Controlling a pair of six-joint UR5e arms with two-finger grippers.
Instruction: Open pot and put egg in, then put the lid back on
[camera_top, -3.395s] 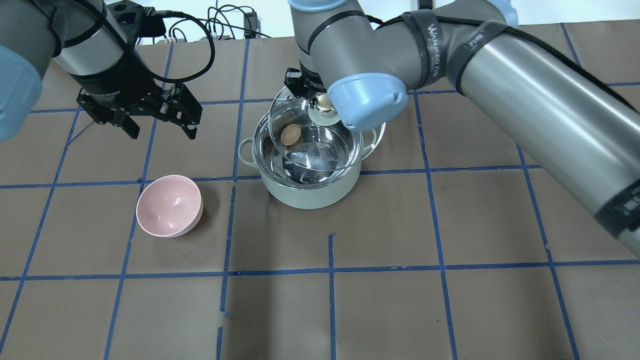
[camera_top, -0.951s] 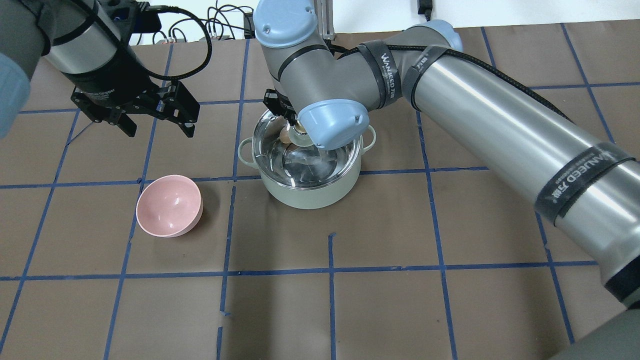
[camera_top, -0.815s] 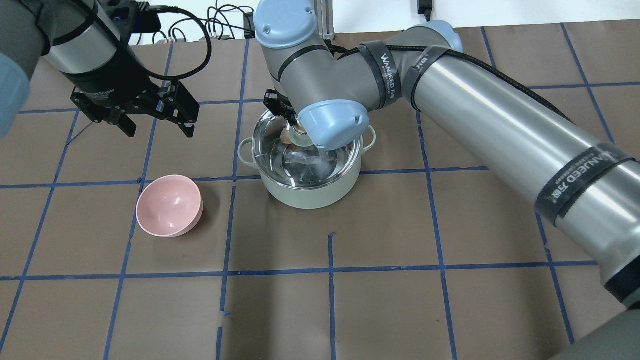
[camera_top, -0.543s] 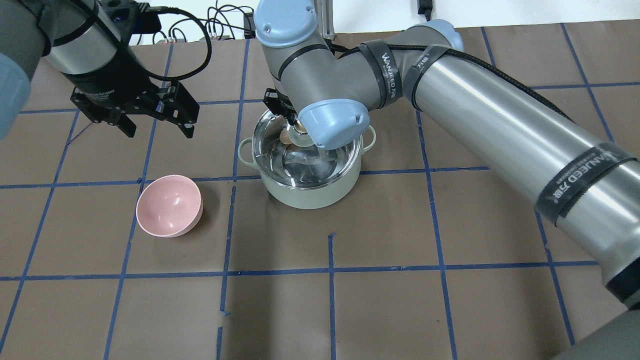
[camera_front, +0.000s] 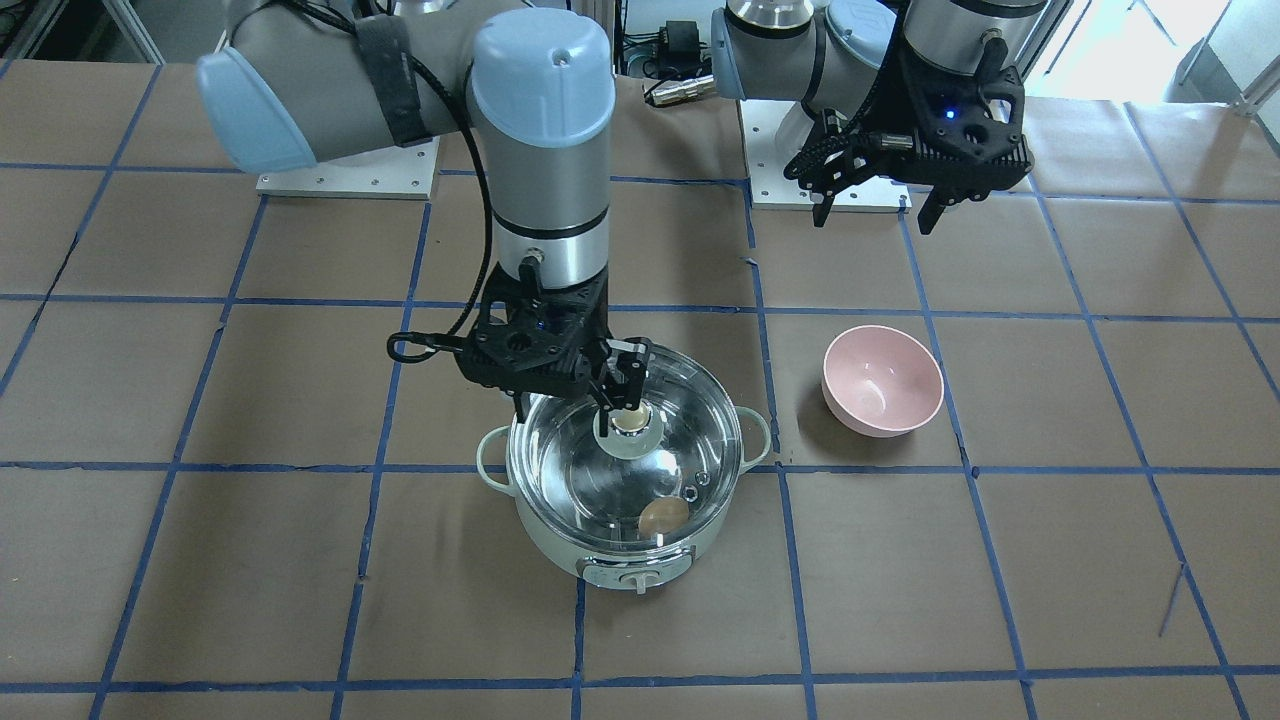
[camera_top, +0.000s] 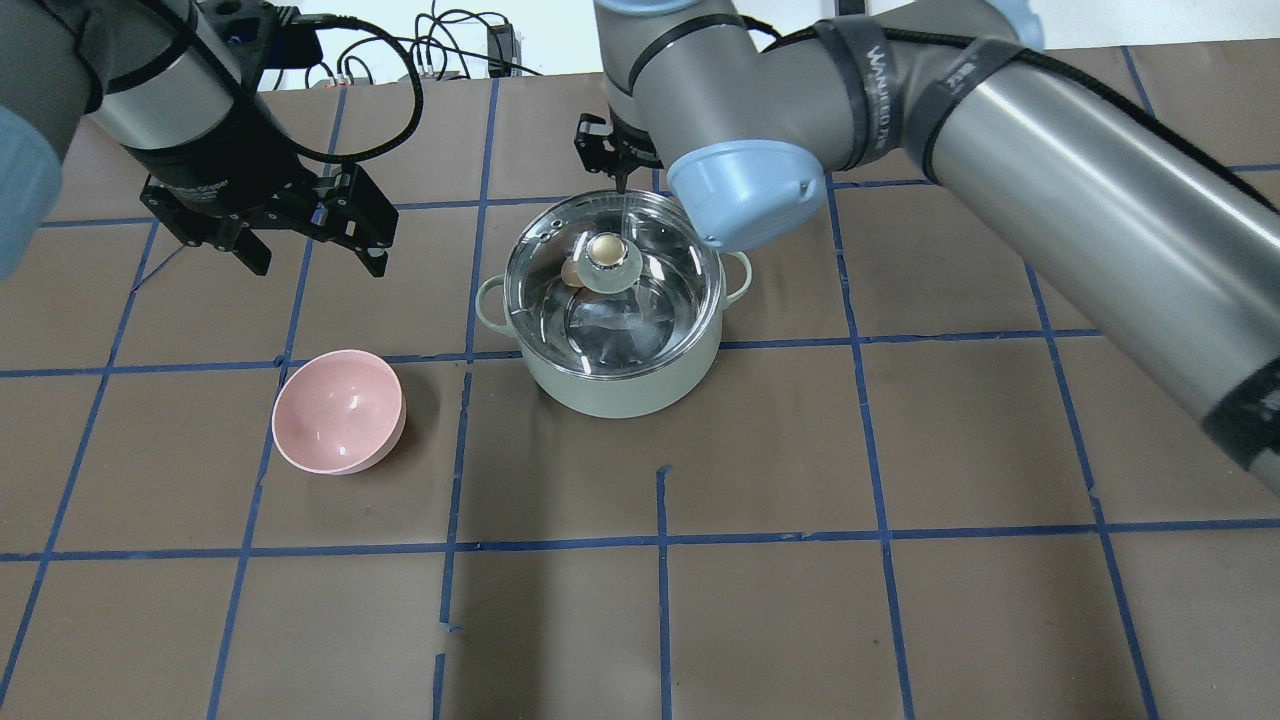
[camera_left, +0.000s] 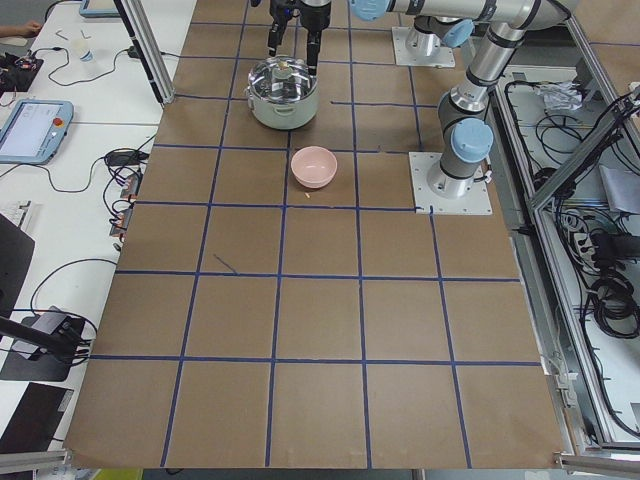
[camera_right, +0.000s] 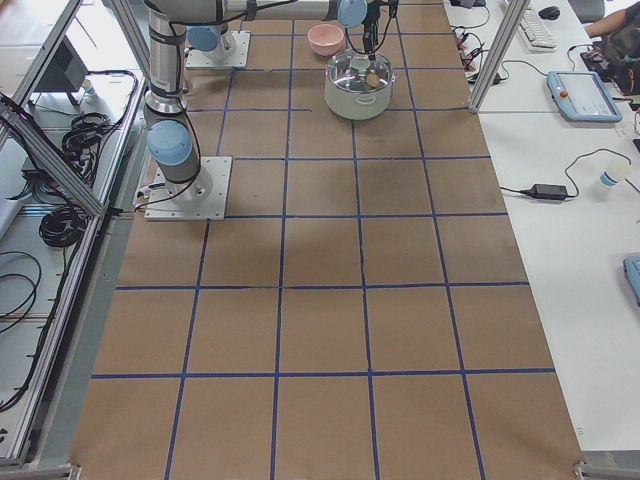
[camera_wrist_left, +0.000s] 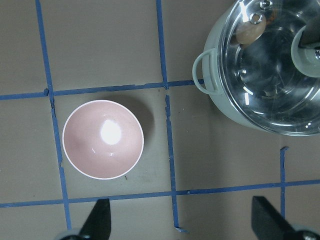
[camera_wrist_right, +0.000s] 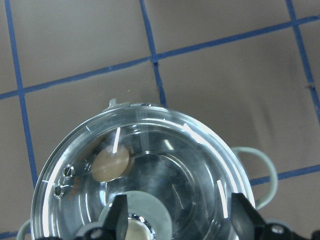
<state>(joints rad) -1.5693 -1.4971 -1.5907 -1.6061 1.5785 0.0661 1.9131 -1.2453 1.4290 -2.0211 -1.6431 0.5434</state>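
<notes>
The pot (camera_top: 620, 385) sits on the desk (camera_top: 800, 450), the lid (camera_top: 660, 300) seated on its rim and the egg (camera_front: 663, 515) inside at 5 o'clock in the front-facing view. The right claw (camera_front: 562, 410) hangs released just above the knob (camera_top: 605, 250). The left claw (camera_top: 318, 262), spread wide, hovers at the pot's 9 o'clock overhead.

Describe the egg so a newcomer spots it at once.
Find the mint-green pot beside the pink bowl. Under its glass lid, the egg lies on the steel floor near the wall. It is a tan oval, unlike the round shiny knob atop the lid.
</notes>
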